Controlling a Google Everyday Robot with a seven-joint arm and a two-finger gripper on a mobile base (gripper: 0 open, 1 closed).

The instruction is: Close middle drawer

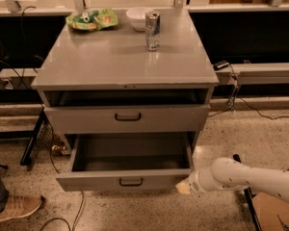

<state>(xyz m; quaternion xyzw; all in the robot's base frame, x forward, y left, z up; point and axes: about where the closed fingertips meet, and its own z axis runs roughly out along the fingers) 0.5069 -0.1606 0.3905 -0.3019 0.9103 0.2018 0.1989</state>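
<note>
**Middle drawer wide open, closing push not yet made**

The middle drawer [130, 162] stands pulled far out of the cabinet [125, 61], its grey box tray bare to view and its low front panel with the small black handle [131, 181] well forward of the taller-fronted drawer [86, 119] above. My gripper [184, 187] sits low near the floor, at the right end of that front panel, touching it or just beside it; I cannot tell which. I also cannot tell whether my gripper is open or closed. By my judgement nothing of the closing is done: the whole travel remains. What is left is a steady push on the front panel, straight toward the cabinet, until it sits flush.
</note>
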